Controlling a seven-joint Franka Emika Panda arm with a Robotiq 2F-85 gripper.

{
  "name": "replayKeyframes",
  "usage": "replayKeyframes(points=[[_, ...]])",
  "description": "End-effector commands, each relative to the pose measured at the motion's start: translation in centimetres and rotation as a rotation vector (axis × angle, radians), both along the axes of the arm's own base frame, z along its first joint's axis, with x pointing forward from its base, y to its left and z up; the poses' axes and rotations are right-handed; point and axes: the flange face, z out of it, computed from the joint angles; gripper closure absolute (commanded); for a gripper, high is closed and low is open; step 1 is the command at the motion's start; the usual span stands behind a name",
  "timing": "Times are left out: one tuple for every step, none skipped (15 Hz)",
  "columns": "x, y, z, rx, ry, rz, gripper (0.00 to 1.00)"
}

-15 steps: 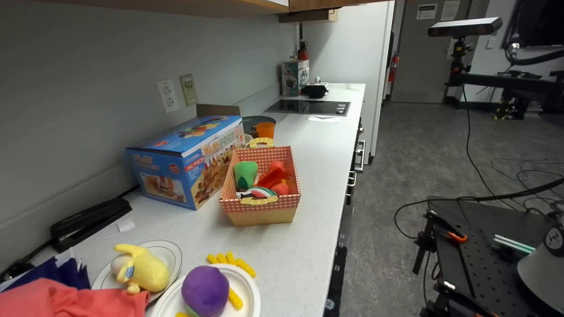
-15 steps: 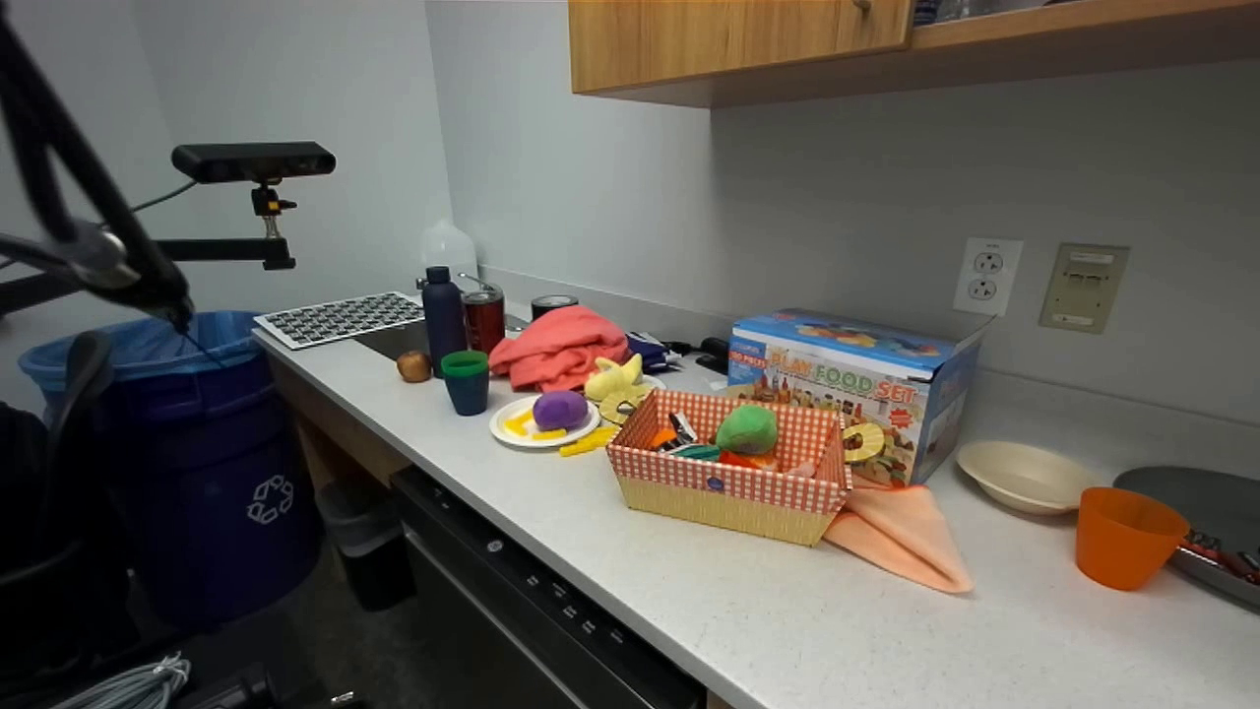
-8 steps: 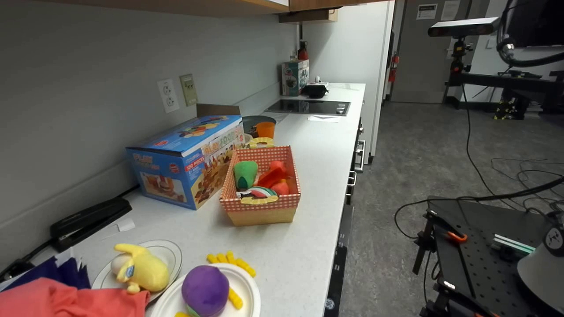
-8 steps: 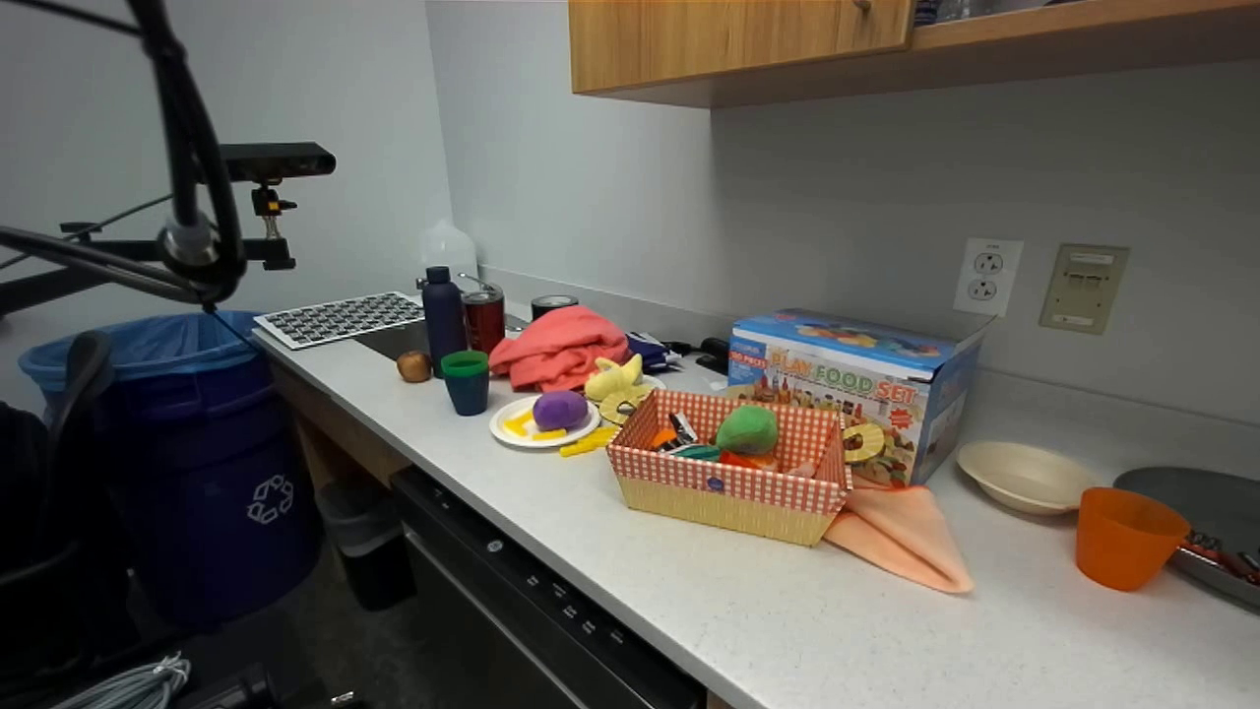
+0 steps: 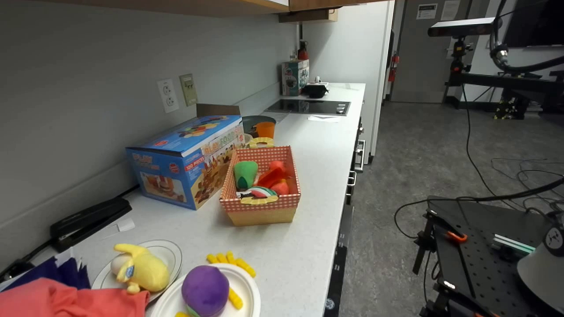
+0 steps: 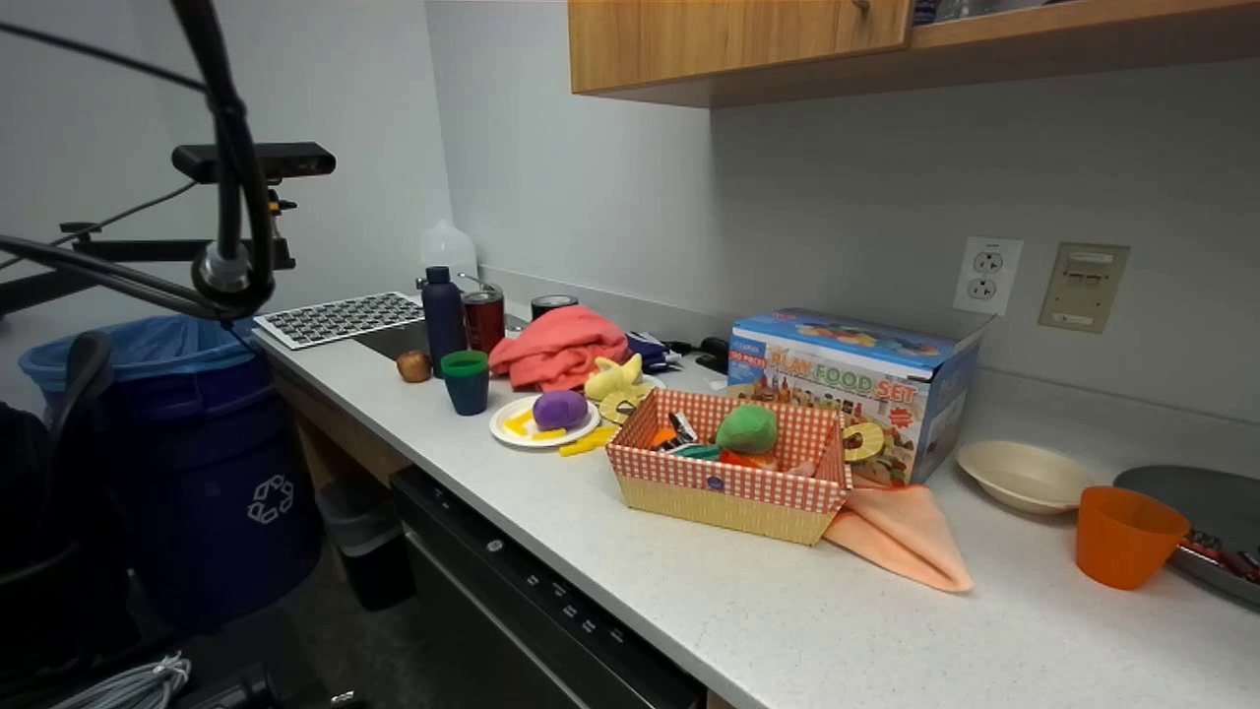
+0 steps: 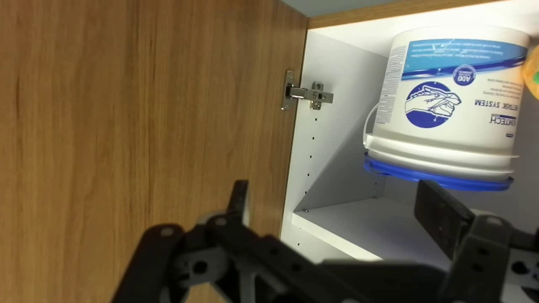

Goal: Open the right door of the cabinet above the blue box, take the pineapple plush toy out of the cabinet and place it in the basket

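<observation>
While the wood-grained door of the light tan overhead cabinet stands open, the black two-fingered gripper is spread wide before the opening. The orange-yellow pineapple plush toy, cut off by the wrist view's edge, is inside beside a round white plastic bucket. In both exterior views, the tan woven basket with a red-checked rim stands on the white counter just beside the blue cardboard box.

1 purple plush sits on 1 white plate.
</observation>
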Motion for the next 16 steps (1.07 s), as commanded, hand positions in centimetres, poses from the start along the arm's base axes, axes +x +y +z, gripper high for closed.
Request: replayKeyframes(points=[[0.0, 0.0, 0.0, 0.0, 0.0, 0.0, 0.0], [0.0, 0.1, 0.1, -0.001, -0.001, 0.001, 0.0], [-0.1, 0.1, 0.1, -0.001, -0.002, 0.001, 0.0], [-0.1, 0.1, 0.1, -0.001, -0.002, 0.001, 0.0], [-0.1, 0.1, 0.1, -0.001, -0.002, 0.001, 0.0], [-0.1, 0.1, 0.1, -0.001, -0.002, 0.001, 0.0], [-0.1, 0.1, 0.1, -0.001, -0.002, 0.001, 0.0], [0.4, 0.4, -0.3, 0.012, 0.012, 0.016, 0.0], [1.2, 0.7, -0.8, 0.035, 0.035, 0.04, 0.0], [1.9, 1.5, -0.9, 0.07, 0.047, 0.07, 0.0], [2.8, 1.9, -1.4, 0.115, 0.057, 0.103, 0.0], [3.5, 2.4, -1.6, 0.145, 0.067, 0.125, 0.0], [4.4, 2.9, -1.8, 0.173, 0.074, 0.162, 0.0], [5.1, 3.2, -2.2, 0.194, 0.083, 0.191, 0.0], [5.8, 3.5, -2.4, 0.203, 0.091, 0.217, 0.0], [6.4, 3.7, -2.5, 0.208, 0.097, 0.238, 0.0]])
